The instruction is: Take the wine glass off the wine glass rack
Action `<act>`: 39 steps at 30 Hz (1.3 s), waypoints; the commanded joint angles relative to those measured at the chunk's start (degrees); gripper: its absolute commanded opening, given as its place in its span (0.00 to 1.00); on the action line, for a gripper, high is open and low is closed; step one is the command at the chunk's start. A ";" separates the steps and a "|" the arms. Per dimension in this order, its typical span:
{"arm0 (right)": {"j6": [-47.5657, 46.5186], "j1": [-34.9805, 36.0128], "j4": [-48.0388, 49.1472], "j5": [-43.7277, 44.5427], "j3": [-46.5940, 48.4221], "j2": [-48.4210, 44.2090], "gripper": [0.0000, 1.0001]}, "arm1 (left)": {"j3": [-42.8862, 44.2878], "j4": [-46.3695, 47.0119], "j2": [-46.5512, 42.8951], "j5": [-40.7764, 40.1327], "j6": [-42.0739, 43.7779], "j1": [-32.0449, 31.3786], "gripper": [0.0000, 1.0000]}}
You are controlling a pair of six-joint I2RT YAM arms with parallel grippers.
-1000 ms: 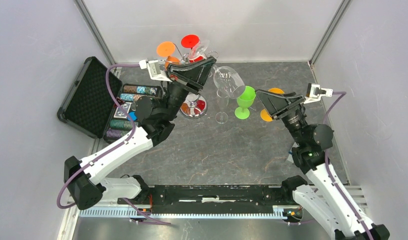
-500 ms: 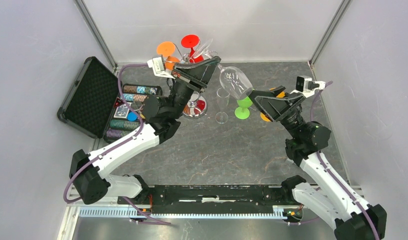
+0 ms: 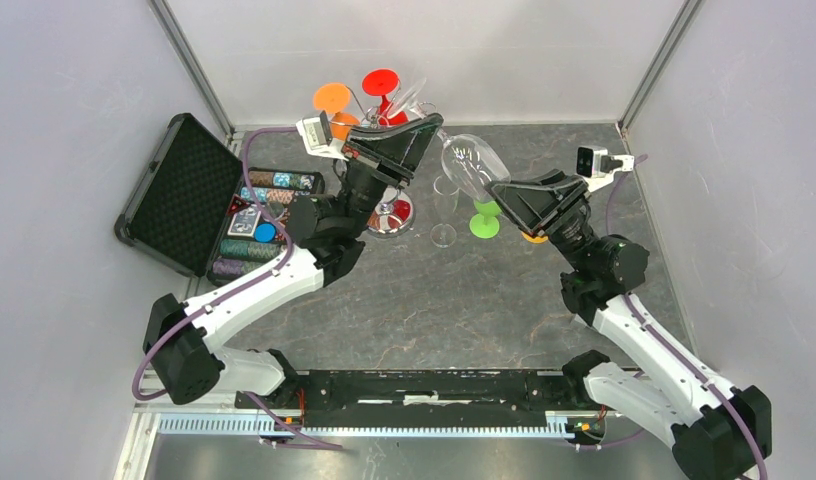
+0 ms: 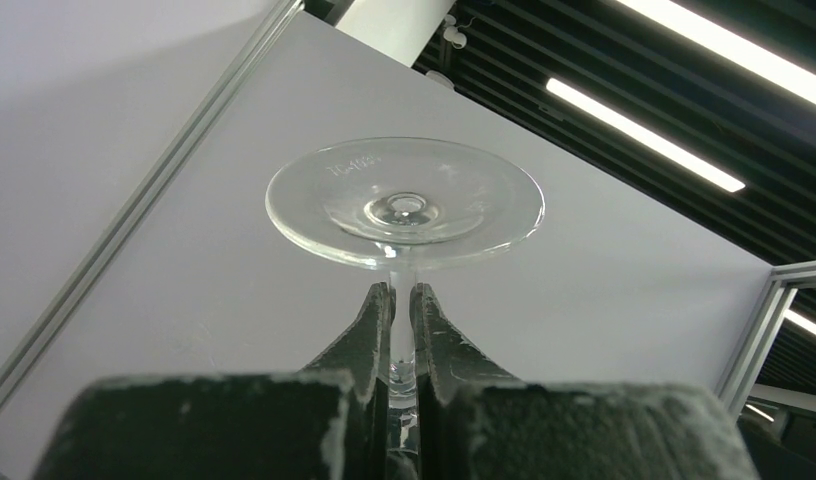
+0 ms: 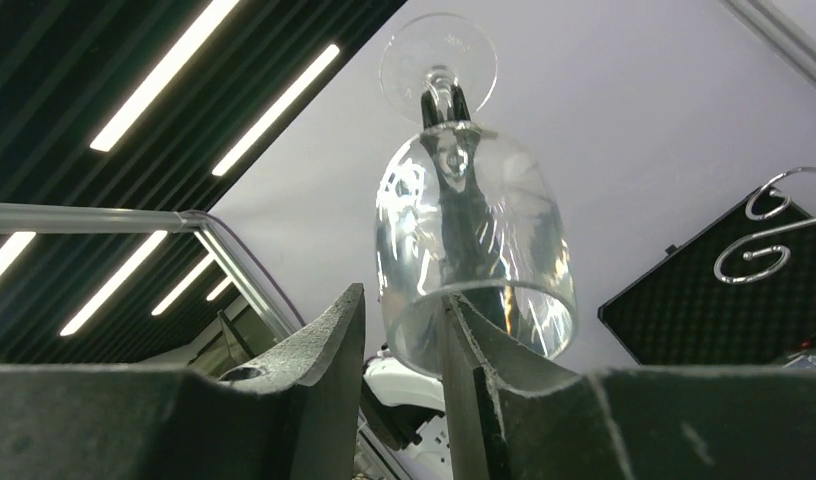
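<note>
Pinching the thin stem of the clear wine glass with the left gripper, jaws nearly together just below the round foot. Held in the air, off the wine glass rack and beside its top, tilted, with the foot toward the rack and the bowl toward the right arm. At the bowl's rim, the right gripper partly spread: one finger at the rim, the other clear of the glass.

Standing on the table:
- one more clear glass
- one green goblet
- one orange glass, half hidden

Up on the rack, one red foot and one orange foot showing. At left, one open black case of poker chips. Raised lettering on the held glass's foot, too faint to read.
</note>
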 commanded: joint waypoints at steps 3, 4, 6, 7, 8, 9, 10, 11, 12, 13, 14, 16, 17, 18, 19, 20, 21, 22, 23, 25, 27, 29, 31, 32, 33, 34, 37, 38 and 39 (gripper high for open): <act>-7.79 0.24 -3.19 3.98 4.13 -1.86 0.39 | -0.92 5.89 -1.24 2.14 -0.80 -0.01 0.02; -8.11 0.23 -3.33 4.11 4.56 -1.73 0.39 | -1.11 6.06 -1.21 2.17 -0.94 0.00 0.02; -8.27 0.23 -3.34 3.93 5.37 -1.01 0.37 | -1.39 6.20 -1.25 2.05 -1.19 0.04 0.02; -7.97 0.23 -3.34 3.68 5.67 -0.64 0.35 | -1.48 6.25 -1.19 2.05 -1.15 0.00 0.02; -7.81 0.28 -3.20 3.59 5.77 -0.31 0.32 | -1.48 6.29 -1.26 2.10 -1.15 0.00 0.02; -7.71 0.29 -3.29 3.58 5.80 -0.09 0.29 | -1.56 6.29 -1.32 2.30 -1.15 0.00 0.02; -7.86 0.27 -3.70 3.68 5.88 -0.06 0.25 | -1.69 6.27 -1.37 2.25 -1.00 0.00 0.02; -8.25 0.29 -4.28 4.00 6.01 -0.09 0.20 | -1.89 6.28 -1.51 2.38 -0.77 0.00 0.04; -9.00 0.29 -5.34 4.27 6.26 -0.34 0.15 | -2.14 6.16 -1.75 2.41 -0.44 0.00 0.07; -10.24 0.24 -6.64 4.59 6.82 -0.55 0.11 | -2.41 5.87 -2.08 2.39 -0.07 0.00 0.13; -11.52 0.24 -8.49 4.92 7.57 -0.89 0.05 | -2.68 5.54 -2.59 2.44 0.34 0.02 0.19; -14.75 0.29 -11.32 6.01 8.71 -1.49 0.00 | -3.25 4.21 -3.60 2.50 1.46 0.00 0.37; -16.14 0.28 -12.77 6.69 9.39 -1.69 0.00 | -3.47 3.50 -4.10 2.68 1.97 0.00 0.46; -17.90 0.27 -13.96 7.08 10.07 -1.86 0.00 | -3.50 2.42 -4.57 2.97 2.61 0.02 0.58; -19.95 0.28 -15.58 7.64 11.07 -1.94 0.00 | -3.50 1.08 -4.96 3.26 2.98 0.00 0.71; -21.79 0.25 -17.26 8.62 11.79 -2.11 0.00 | -3.29 -1.50 -5.48 3.47 3.24 0.00 0.86; -23.91 0.21 -18.55 9.61 12.61 -2.31 0.00 | -3.04 -4.37 -5.90 3.95 3.68 0.03 0.94; -26.37 0.20 -20.08 10.98 13.48 -2.54 0.00 | -2.76 -6.74 -6.33 4.86 4.38 0.06 0.99; -29.15 0.20 -21.72 12.32 14.65 -2.77 0.00 | -2.67 -9.56 -6.78 5.81 5.48 0.02 1.00; -34.82 0.20 -26.08 15.22 17.16 -3.22 0.00 | -3.18 -13.49 -7.88 6.74 6.72 0.09 1.00; -41.67 0.20 -31.78 19.46 20.01 -3.96 0.00 | -4.20 -17.47 -9.43 6.62 8.32 0.09 1.00; -49.29 0.19 -39.85 26.44 23.50 -4.60 0.00 | -4.89 -22.07 -11.31 6.14 10.98 0.09 1.00; -57.67 0.20 -45.26 34.05 25.37 -5.41 0.00 | -5.15 -27.17 -13.18 4.88 14.11 0.09 1.00; -61.00 0.20 -47.71 38.02 26.10 -5.73 0.00 | -5.09 -29.86 -14.32 4.39 16.05 0.09 1.00; -65.13 0.19 -49.70 41.44 26.95 -5.92 0.00 | -5.01 -32.80 -15.15 3.87 17.61 0.09 1.00; -68.49 0.20 -51.92 45.16 27.79 -5.95 0.00 | -4.84 -35.07 -16.15 3.37 19.42 0.09 1.00; -79.93 0.20 -58.36 56.10 31.15 -4.83 0.00 | -4.56 -42.16 -18.64 1.46 23.67 0.09 1.00; -82.87 0.20 -60.31 59.32 32.65 -3.91 0.00 | -4.47 -44.49 -19.37 1.29 24.95 0.09 1.00; -86.99 0.20 -63.60 62.77 33.94 -2.54 0.00 | -4.39 -46.43 -20.00 1.34 26.00 0.09 1.00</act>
